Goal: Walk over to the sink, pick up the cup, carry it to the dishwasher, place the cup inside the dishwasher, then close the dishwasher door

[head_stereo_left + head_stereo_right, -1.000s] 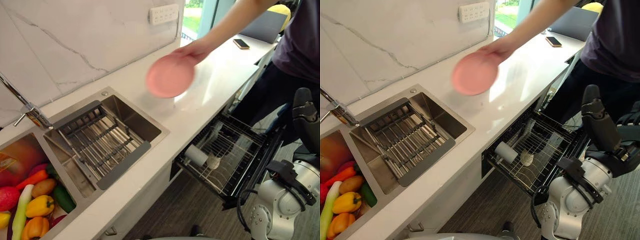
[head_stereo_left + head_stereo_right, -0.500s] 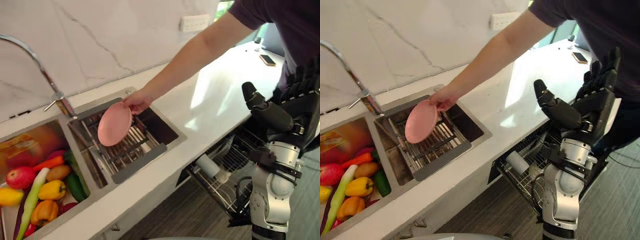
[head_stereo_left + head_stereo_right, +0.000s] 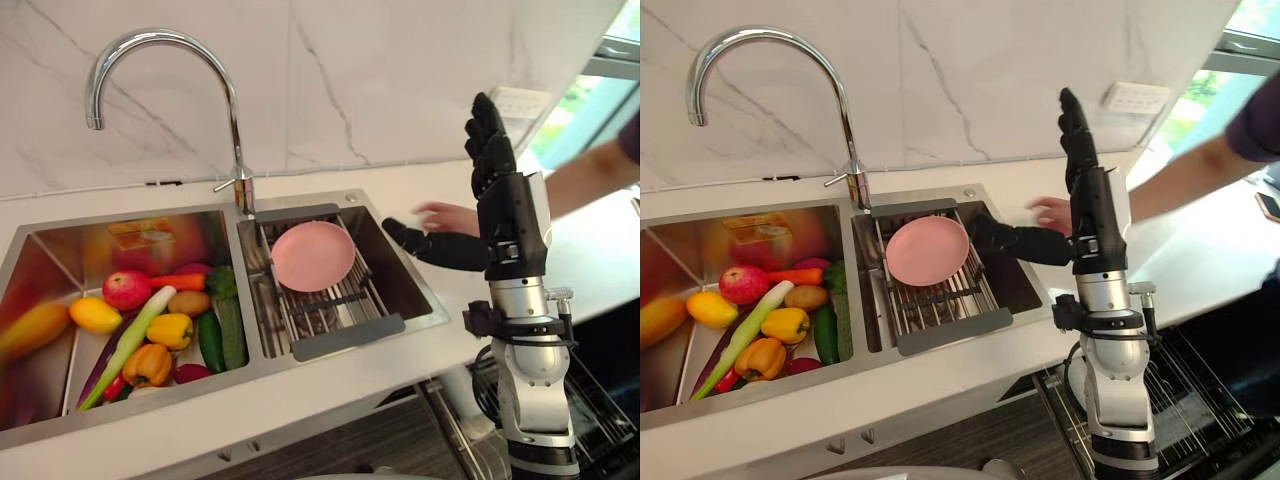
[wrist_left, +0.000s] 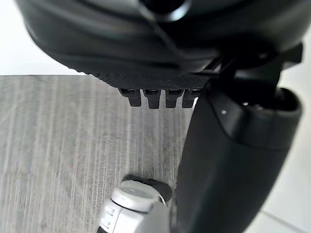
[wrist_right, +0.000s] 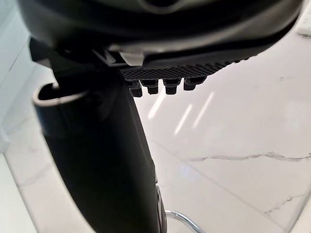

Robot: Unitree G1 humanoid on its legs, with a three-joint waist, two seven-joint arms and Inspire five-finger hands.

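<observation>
Cup: a pale rounded shape (image 3: 463,388) sits low in the dishwasher's wire rack (image 3: 590,405), under the edge of the surface (image 3: 250,410); the robot arm cuts it off, so I cannot say surely that it is the cup
Right robot hand (image 3: 500,185): dark and upright over the surface beside the sink, fingers straight up, thumb out sideways; released, holding nothing
Left robot hand (image 4: 160,43): its wrist view shows a ribbed dark palm and straight fingers; released, with grey striped floor (image 4: 58,145) below
Person's hand (image 3: 447,216): blurred, low over the surface, partly hidden behind the robot thumb
Plate (image 3: 313,255): pink, round, smooth and matt; it lies on the drain rack in the right basin
Drain rack (image 3: 330,310): thin metal bars with flat grey end pieces
Sink (image 3: 410,290): brushed steel, two squared basins
Vegetables (image 3: 150,330): glossy, piled in the left basin; the leftmost ones are blurred
Tap (image 3: 160,45): polished metal, a high arc
Wall (image 3: 380,70): white marble with grey veins; a white socket (image 3: 520,100) is partly behind the robot fingers
</observation>
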